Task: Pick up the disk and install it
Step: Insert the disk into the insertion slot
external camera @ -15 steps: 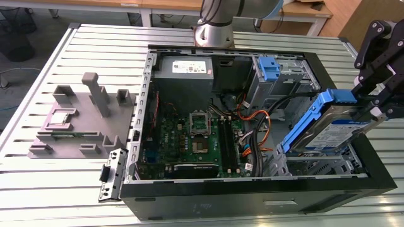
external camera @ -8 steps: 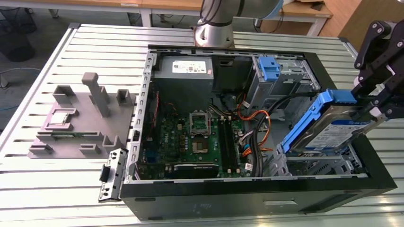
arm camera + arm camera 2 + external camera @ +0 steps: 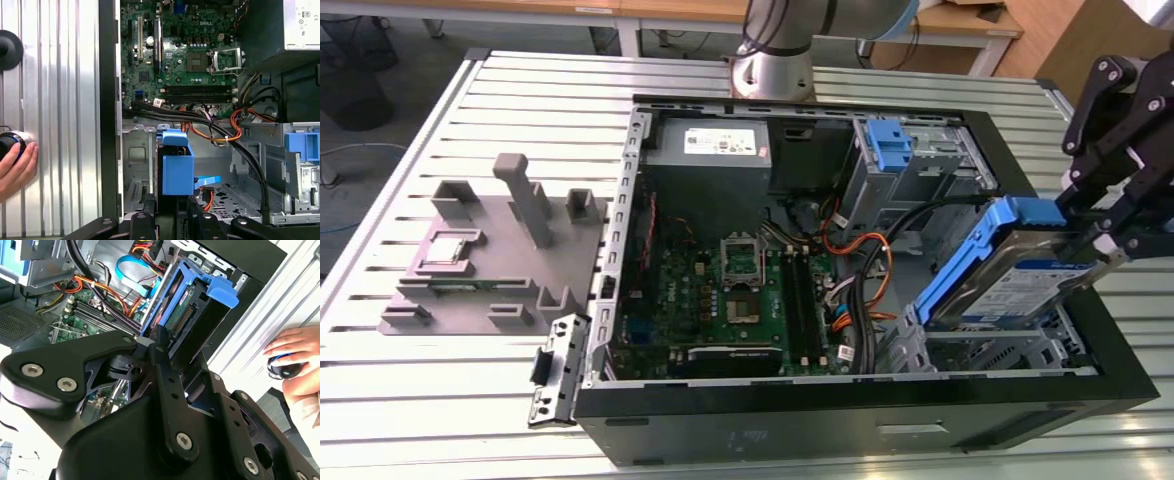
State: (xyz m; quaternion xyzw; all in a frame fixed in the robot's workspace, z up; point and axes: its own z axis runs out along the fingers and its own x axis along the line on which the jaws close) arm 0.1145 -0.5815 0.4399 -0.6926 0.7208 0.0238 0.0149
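Gripping tilted disk [image 3: 1007,285], fingers [image 3: 161,352] over case [image 3: 827,415]

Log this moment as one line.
gripper | jaws shut on disk | disk tilted, lower end inside computer case | not seated

Your claw [image 3: 1091,232] is clamped shut on the disk [image 3: 1011,285], wrist upright, fingers pointing down, at the exterior view's right edge.

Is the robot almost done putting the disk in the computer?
About halfway. Done: the disk is picked up, clamped in the gripper. In hand: it hangs tilted, its low end at the metal bay in a corner of the computer case. Left: it is not yet lying flat in that bay.
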